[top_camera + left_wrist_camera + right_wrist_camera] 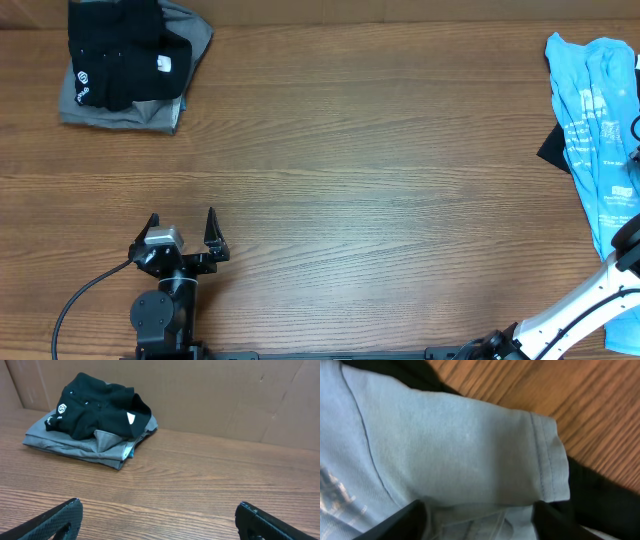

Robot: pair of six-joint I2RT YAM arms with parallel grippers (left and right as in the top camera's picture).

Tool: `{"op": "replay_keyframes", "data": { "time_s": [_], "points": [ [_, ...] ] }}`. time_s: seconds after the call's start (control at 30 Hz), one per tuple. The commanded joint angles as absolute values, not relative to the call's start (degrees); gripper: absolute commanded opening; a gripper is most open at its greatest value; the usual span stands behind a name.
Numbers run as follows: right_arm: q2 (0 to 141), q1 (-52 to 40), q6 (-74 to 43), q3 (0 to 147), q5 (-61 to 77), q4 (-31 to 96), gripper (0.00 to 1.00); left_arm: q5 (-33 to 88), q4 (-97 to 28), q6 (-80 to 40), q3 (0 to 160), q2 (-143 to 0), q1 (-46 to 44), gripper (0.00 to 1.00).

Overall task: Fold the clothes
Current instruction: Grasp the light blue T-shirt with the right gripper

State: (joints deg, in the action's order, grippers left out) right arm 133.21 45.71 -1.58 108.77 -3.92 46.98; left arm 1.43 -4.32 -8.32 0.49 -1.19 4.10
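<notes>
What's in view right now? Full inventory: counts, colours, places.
T-shirt: 1, light blue with white lettering, crumpled at the table's right edge
dark cloth: 1, black, partly under the T-shirt
black folded garment: 1, black with white logos, far left corner, on top of the grey one
grey garment: 1, grey, folded, bottom of that stack
table: 1, brown wood grain
cardboard wall: 1, brown, behind the table
cable: 1, black, by the left arm
left tool: 1, black, open, over bare table
right tool: 1, black, open, straddling T-shirt cloth
</notes>
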Motion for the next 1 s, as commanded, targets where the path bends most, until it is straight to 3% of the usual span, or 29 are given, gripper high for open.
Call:
{"op": "replay_keyframes", "data": {
  "time_s": [0.0, 0.1, 0.17, 0.27, 0.37, 0.5, 0.97],
  "points": [
    [132.75, 45.89, -1.96, 110.21, -3.66, 46.76, 0.53, 1.26, -4.38, -6.81, 0.27, -1.13, 3.75, 1.0],
    [132.75, 45.89, -1.96, 110.21, -3.68, 46.78, 0.52, 1.26, -4.38, -6.81, 0.27, -1.13, 3.75, 1.0],
    [132.75, 45.89, -1.93, 109.86, -3.68, 46.72, 0.58, 1.26, -4.38, -6.81, 0.27, -1.13, 3.75, 1.0],
    [132.79, 45.89, -1.96, 109.16, -3.68, 46.5, 0.59, 1.26, -4.38, -6.81, 0.27, -1.13, 3.75, 1.0],
    [132.79, 45.89, -1.96, 108.16, -3.7, 46.04, 0.56, 1.26, -4.38, -6.81, 0.27, -1.13, 3.75, 1.0],
    [132.79, 45.89, -1.96, 107.94, -3.68, 45.93, 0.44, 1.26, -4.38, -6.81, 0.27, -1.13, 3.75, 1.0],
    [132.79, 46.37, -2.17, 106.5, -3.66, 45.8, 0.43, 1.26, -4.38, -6.81, 0.27, -1.13, 3.75, 1.0]
  ]
}}
